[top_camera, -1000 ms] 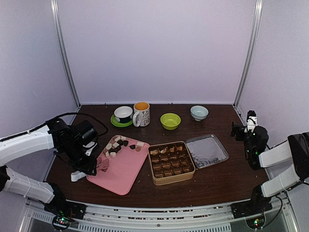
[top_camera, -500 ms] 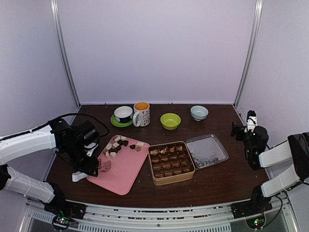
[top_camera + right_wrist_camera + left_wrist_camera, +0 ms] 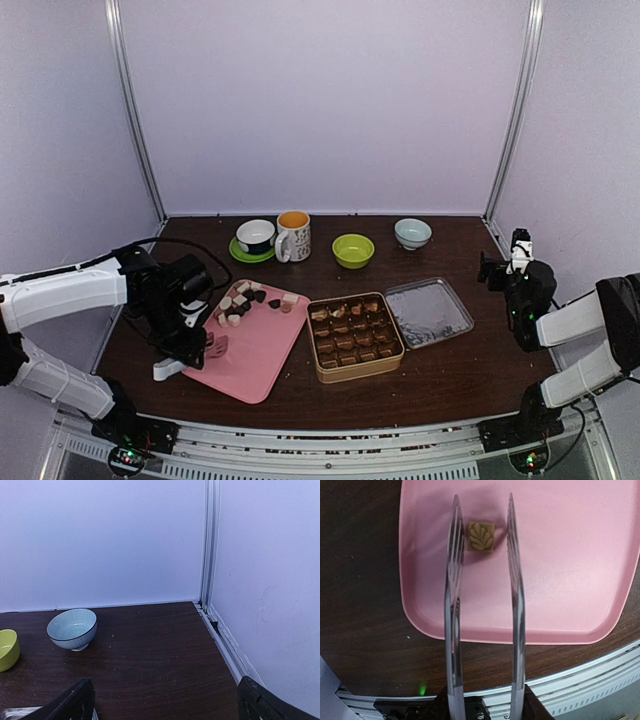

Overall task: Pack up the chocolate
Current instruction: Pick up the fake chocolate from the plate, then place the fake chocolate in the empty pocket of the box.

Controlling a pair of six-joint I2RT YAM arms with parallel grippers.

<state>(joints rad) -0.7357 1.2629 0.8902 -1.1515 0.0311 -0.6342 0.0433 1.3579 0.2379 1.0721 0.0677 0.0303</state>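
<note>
Several chocolate pieces (image 3: 245,298), dark, tan and cream, lie at the far end of the pink tray (image 3: 255,365). My left gripper (image 3: 188,345) is shut on metal tongs (image 3: 514,590) and holds them over the tray's near left part. In the left wrist view the tongs stand open, their two tips either side of one tan leaf-stamped chocolate (image 3: 481,536) on the tray (image 3: 560,570). The open gold tin (image 3: 355,337) holds no chocolates in its compartments. My right gripper (image 3: 497,268) is open and empty at the far right, its fingers (image 3: 75,700) spread wide.
The tin's lid (image 3: 428,312) lies upside down right of the tin. At the back stand a cup on a green saucer (image 3: 255,238), a mug (image 3: 293,236), a green bowl (image 3: 353,250) and a blue-white bowl (image 3: 412,233), also in the right wrist view (image 3: 72,628).
My left arm has shifted a little right and toward the table's front, carrying the tongs further over the tray's near left part. The right arm has not moved.
</note>
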